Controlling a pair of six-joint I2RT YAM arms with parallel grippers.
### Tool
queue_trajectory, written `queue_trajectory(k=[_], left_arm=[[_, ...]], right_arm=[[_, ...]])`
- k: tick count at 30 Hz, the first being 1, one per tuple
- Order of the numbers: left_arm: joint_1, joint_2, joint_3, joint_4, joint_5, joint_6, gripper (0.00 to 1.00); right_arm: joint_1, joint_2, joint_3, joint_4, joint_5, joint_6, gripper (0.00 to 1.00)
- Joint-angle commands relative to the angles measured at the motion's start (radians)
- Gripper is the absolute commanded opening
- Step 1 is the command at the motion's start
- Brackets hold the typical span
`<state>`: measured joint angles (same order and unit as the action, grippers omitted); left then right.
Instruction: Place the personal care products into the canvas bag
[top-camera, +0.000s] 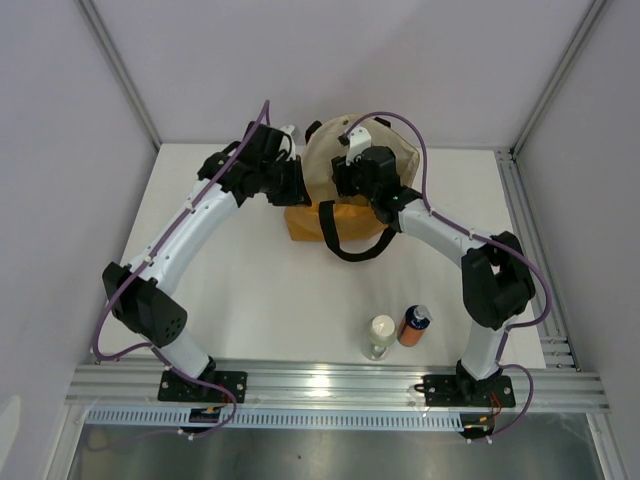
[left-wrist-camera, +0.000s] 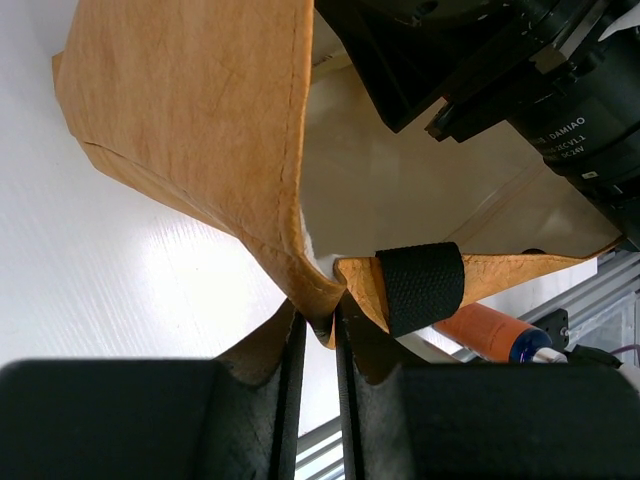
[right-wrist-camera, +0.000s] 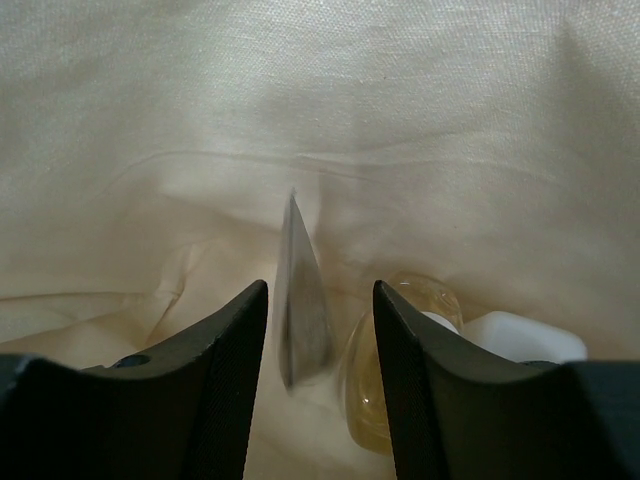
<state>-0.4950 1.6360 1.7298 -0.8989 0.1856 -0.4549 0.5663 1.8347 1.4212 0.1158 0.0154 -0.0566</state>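
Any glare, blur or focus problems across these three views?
Top external: even light, glare only on the aluminium rail. Left wrist: blown-out hotspot on the table; the left gripper, pinching the canvas bag rim, is dark and soft. Right wrist: the slim greyish object between the fingers of the open right gripper is smeared; the rounded yellowish bottle is also soft.

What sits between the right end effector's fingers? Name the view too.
Right wrist view: a slim blurred object in the gap, the canvas bag's cream lining behind.
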Motion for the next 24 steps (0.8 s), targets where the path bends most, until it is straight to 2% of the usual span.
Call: queue_trajectory(k=[1, 7, 11, 14, 17, 18, 20, 22, 23, 24], left_arm=[[-0.005, -0.051, 0.007, 0.009, -0.006, -0.008, 0.2], [-0.005, -0.056, 0.01, 0.005, -0.015, -0.01, 0.21], [-0.005, -0.053, 0.023, -0.001, -0.02, -0.019, 0.25], [-0.005, -0.044, 0.048, -0.015, -0.034, -0.022, 0.33], [-0.002, -0.038, 0.079, -0.024, -0.047, -0.025, 0.47], [-0.004, -0.038, 0.106, -0.028, -0.052, -0.028, 0.58], [-0.004, -0.035, 0.122, -0.031, -0.057, -0.031, 0.67], [-0.002, -0.03, 0.155, -0.038, -0.055, -0.036, 0.82], [-0.002, -0.03, 0.155, -0.04, -0.055, -0.037, 0.82], [-0.004, -0.031, 0.163, -0.041, -0.052, -0.037, 0.87]], right_arm=[[-0.002, 0.012, 0.004, 0.035, 0.02, -0.003, 0.5], [-0.002, -0.04, 0.021, 0.016, 0.017, -0.012, 0.5], [-0.003, -0.107, 0.088, -0.057, -0.003, -0.038, 0.51], [-0.003, -0.176, 0.142, -0.111, -0.003, -0.052, 0.54], [-0.005, -0.259, 0.177, -0.197, -0.049, -0.043, 0.58], [-0.003, -0.284, 0.194, -0.224, -0.054, -0.039, 0.59], [-0.002, -0.357, 0.208, -0.281, -0.054, -0.016, 0.61], [0.001, -0.406, 0.214, -0.361, -0.031, 0.03, 0.62], [0.003, -0.431, 0.217, -0.393, -0.017, 0.046, 0.63], [0.006, -0.481, 0.213, -0.425, -0.009, 0.055, 0.64]])
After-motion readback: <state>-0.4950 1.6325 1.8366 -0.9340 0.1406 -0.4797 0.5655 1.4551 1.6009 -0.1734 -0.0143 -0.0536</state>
